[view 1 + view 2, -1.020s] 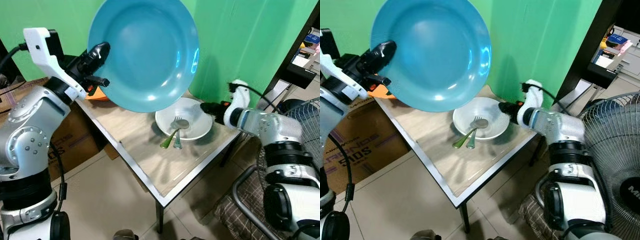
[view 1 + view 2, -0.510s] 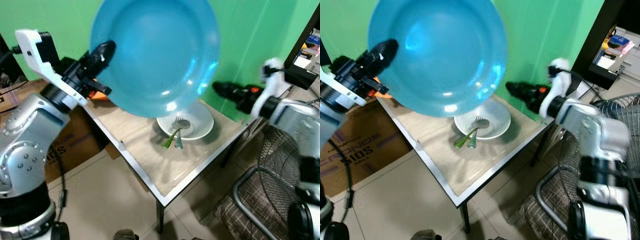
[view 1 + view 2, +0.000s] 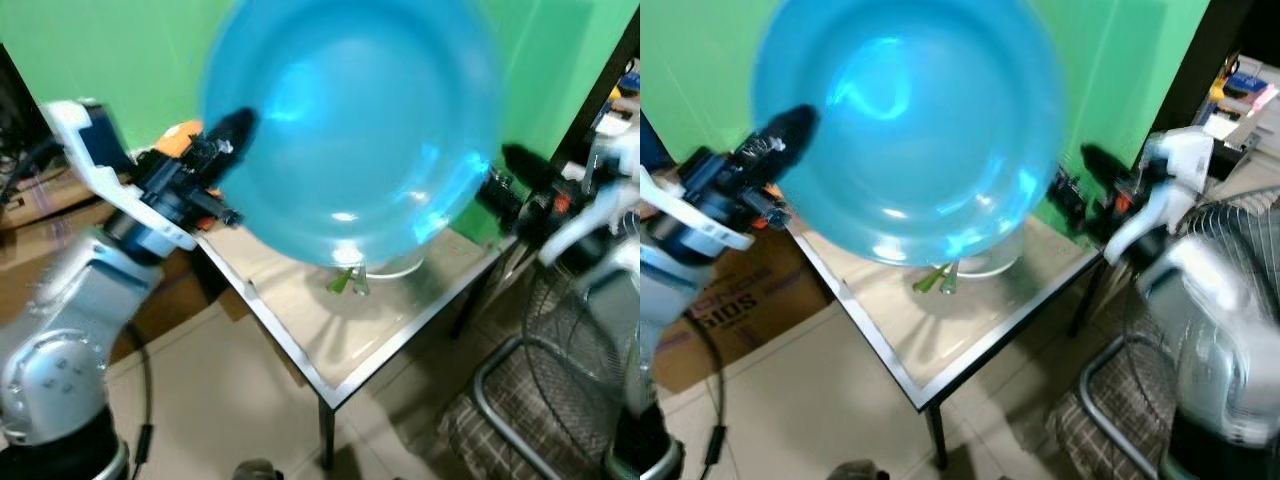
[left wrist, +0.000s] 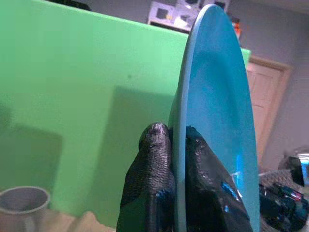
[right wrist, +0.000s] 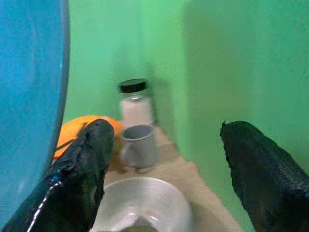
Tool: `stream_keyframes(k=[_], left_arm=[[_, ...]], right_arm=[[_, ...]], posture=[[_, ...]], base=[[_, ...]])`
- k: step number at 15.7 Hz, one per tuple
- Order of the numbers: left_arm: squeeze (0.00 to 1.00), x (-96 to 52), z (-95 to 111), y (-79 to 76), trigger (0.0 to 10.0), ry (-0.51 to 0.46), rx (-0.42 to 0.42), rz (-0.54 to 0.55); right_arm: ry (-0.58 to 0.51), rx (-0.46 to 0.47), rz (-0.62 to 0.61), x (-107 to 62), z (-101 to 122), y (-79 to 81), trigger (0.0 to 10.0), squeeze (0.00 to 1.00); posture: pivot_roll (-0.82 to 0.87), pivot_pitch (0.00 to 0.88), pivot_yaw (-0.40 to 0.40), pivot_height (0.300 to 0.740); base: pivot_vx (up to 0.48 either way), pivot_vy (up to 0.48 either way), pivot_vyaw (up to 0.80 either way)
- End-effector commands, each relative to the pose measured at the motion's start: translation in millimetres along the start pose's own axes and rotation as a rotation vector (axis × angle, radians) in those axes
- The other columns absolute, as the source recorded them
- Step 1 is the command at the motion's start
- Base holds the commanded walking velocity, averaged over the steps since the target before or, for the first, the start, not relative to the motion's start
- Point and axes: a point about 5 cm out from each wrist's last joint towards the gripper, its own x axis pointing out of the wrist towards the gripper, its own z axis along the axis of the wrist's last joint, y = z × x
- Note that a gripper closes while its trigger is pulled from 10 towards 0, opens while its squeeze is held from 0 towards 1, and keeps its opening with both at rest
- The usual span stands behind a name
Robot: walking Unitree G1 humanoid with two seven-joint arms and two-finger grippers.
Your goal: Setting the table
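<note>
While its rim is pinched between the closed jaws of the left gripper (image 4: pixel 171 145), a round, glossy blue plate (image 3: pixel 350 130) is held on edge above the counter (image 3: pixel 300 320), concave face toward the camera. The right gripper (image 5: pixel 164 179), jaws spread wide, is raised beside a white bowl (image 5: pixel 140 205).

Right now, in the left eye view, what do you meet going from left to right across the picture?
Left gripper pinching the rim → blue plate held up on edge → right gripper, fingers apart, at the right side → metal fan guard low at the far right.
</note>
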Motion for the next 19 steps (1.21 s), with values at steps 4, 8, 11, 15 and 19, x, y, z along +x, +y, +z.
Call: stream_keyframes(k=[4, 8, 11, 15, 19], left_arm=[[0.00, 2.0, 6.3, -13.3, 0.0, -0.067, 0.047, 0.034], [0.00, -0.4, 11.1, -16.8, 0.0, -0.072, 0.136, 0.067], [0.00, -3.2, 8.0, -20.8, 0.0, -0.064, 0.153, 0.082], [0.00, -11.8, 0.4, -21.8, 0.0, -0.019, 0.242, 0.169], [0.00, -15.7, 2.5, -12.7, 0.0, -0.028, 0.324, 0.248]], right_arm=[[-0.165, -0.042, -0.166, -8.6, 15.2, 19.1, 10.0, 1.00], [-0.218, -0.067, -0.280, -6.2, 23.8, 16.7, 10.0, 0.00], [-0.262, -0.098, -0.284, -2.7, 30.0, 20.7, 10.0, 0.00], [-0.261, -0.084, -0.304, 4.0, 24.6, 27.0, 10.0, 0.00], [-0.217, -0.073, -0.366, 2.1, 15.2, 19.0, 10.0, 0.00]], posture=[[-0.03, 0.000, 0.046, 0.740], [-0.01, 0.000, -0.004, 0.740], [0.00, 0.000, -0.020, 0.740], [0.04, 0.000, -0.068, 0.740], [0.04, 0.000, -0.082, 0.740]], base=[[0.000, 0.000, -0.78], [0.000, 0.000, -0.79], [0.000, 0.000, -0.80], [0.000, 0.000, -0.80], [0.000, 0.000, -0.80]])
